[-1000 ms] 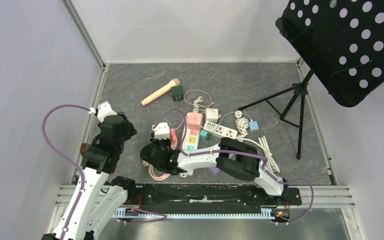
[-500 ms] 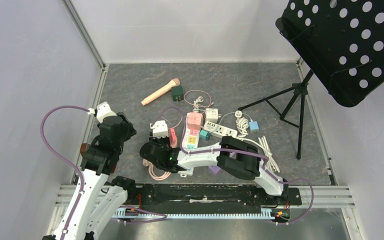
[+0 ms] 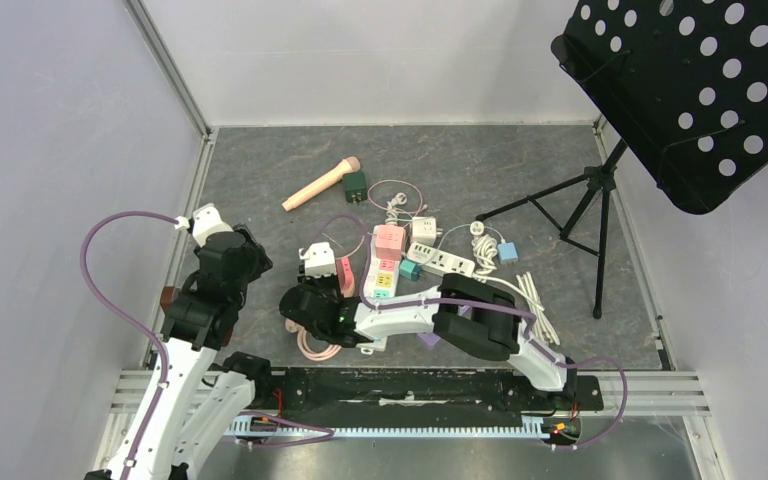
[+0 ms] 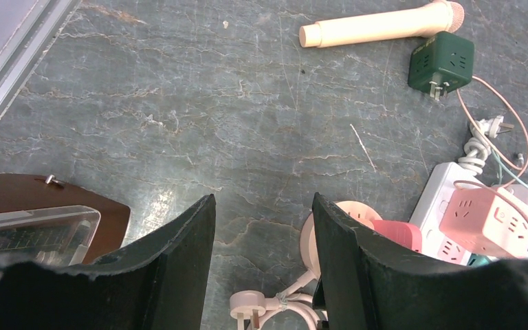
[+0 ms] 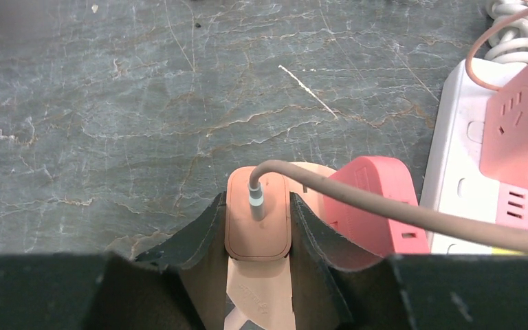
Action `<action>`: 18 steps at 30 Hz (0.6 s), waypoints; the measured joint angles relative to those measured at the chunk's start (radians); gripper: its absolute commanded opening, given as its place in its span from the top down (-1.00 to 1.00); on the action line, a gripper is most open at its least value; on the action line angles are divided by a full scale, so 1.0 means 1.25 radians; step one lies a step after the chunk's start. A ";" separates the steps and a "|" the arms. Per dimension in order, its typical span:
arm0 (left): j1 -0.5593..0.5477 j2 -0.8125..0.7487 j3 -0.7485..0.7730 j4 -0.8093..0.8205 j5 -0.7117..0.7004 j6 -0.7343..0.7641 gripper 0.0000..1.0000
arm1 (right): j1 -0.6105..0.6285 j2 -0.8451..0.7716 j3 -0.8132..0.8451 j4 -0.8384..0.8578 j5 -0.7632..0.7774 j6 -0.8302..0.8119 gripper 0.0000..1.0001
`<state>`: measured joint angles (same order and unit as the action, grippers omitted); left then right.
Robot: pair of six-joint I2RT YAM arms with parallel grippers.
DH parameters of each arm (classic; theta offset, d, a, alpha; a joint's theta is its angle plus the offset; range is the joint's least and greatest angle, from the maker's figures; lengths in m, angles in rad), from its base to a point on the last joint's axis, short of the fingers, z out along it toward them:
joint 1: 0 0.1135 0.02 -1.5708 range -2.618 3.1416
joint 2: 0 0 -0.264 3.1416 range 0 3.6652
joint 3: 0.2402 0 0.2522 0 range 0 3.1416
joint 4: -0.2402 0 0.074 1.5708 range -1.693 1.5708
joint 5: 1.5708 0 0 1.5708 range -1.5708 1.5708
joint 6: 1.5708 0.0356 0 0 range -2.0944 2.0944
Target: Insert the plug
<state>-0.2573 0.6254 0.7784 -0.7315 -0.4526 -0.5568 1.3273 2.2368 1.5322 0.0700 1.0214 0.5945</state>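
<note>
Right claw (image 5: 256, 206): I have it pinched on the peach rounded plug (image 5: 256, 237), with the brown cable (image 5: 385, 212) trailing right.
Plug: near the white power strip (image 5: 457, 148).
Left claw (image 4: 262, 206): partly open, holding nothing.
Top view only: black perforated music stand (image 3: 660, 70); the plug is hidden there.
Surface: grey veined stone-look table (image 3: 480, 160), pale walls (image 3: 360, 60).
</note>
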 measured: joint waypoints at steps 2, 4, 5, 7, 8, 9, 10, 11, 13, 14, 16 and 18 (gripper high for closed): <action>0.000 0.000 0.000 0.000 -0.004 0.000 -0.21 | 0.006 -0.002 -0.026 0.036 0.020 0.011 1.00; 0.000 0.000 0.000 0.000 -0.008 0.000 -0.21 | 0.011 -0.003 -0.043 0.064 0.034 0.022 1.00; 0.000 0.000 0.000 0.000 -0.009 0.000 -0.21 | 0.015 -0.002 -0.050 0.078 0.043 0.027 1.00; 0.000 0.000 0.000 0.000 -0.012 0.000 -0.21 | 0.018 0.002 -0.051 0.088 0.051 0.029 1.00; 0.000 0.000 0.000 0.000 -0.013 0.000 -0.21 | 0.020 0.005 -0.049 0.090 0.058 0.028 1.00; 0.000 0.000 0.000 0.000 -0.013 0.000 -0.21 | 0.021 0.009 -0.046 0.090 0.065 0.027 1.00; 0.000 0.000 0.000 0.000 -0.013 0.000 -0.21 | 0.022 0.014 -0.042 0.090 0.071 0.024 1.00; 0.000 0.000 0.000 0.000 -0.013 0.000 -0.21 | 0.024 0.021 -0.037 0.089 0.078 0.019 1.00; 0.000 0.000 0.000 0.000 -0.013 0.000 -0.21 | 0.025 0.031 -0.031 0.087 0.089 0.012 1.00; 0.000 0.000 0.000 0.000 -0.013 0.000 -0.21 | 0.026 0.035 -0.029 0.087 0.094 0.009 1.00; 0.000 0.000 0.000 0.000 -0.014 0.000 -0.21 | 0.027 0.038 -0.028 0.089 0.101 0.008 1.00; 0.000 0.000 0.000 0.000 -0.014 0.000 -0.21 | 0.029 0.039 -0.028 0.091 0.104 0.009 1.00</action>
<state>-0.2573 0.6250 0.7784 -0.7315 -0.4698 -0.5571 1.3636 2.2856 1.4967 0.1837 1.1519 0.6052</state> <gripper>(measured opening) 0.604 0.333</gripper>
